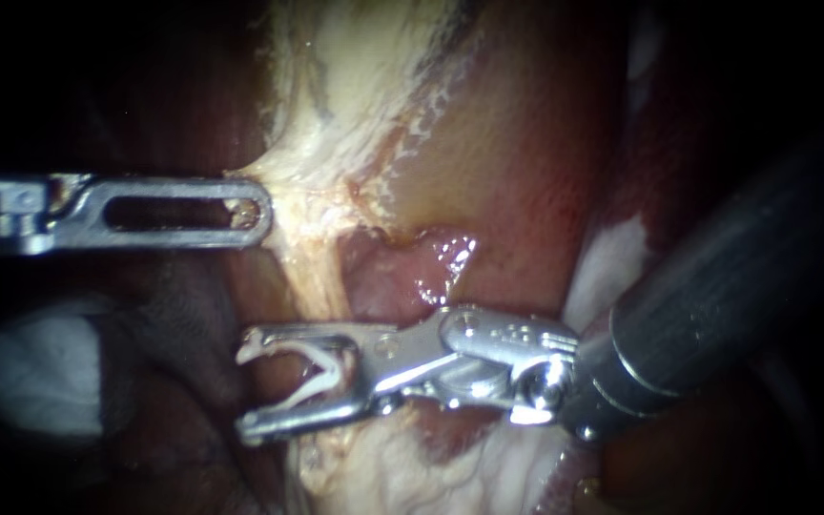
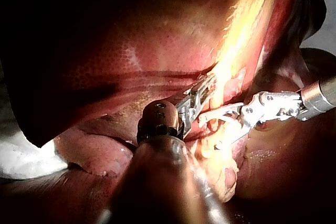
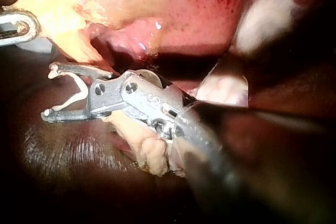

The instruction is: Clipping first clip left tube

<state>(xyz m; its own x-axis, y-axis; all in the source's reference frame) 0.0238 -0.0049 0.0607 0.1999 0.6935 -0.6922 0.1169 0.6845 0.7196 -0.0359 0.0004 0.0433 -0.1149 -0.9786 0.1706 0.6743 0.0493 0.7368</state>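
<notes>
We see the left tube (image 1: 309, 272) as a pale yellowish strand running down the middle of the endoscope view, glistening, between darker red tissue. Just below it the right instrument (image 1: 252, 386) holds a white, V-shaped clip (image 1: 321, 374) between its spread jaws, over the dark liver (image 3: 79, 145). Our left instrument (image 1: 250, 212) pinches pale tissue (image 1: 283, 176) beside the tube's upper end.

The dark liver (image 2: 105, 51) lies on a pale surface (image 2: 18, 158).
</notes>
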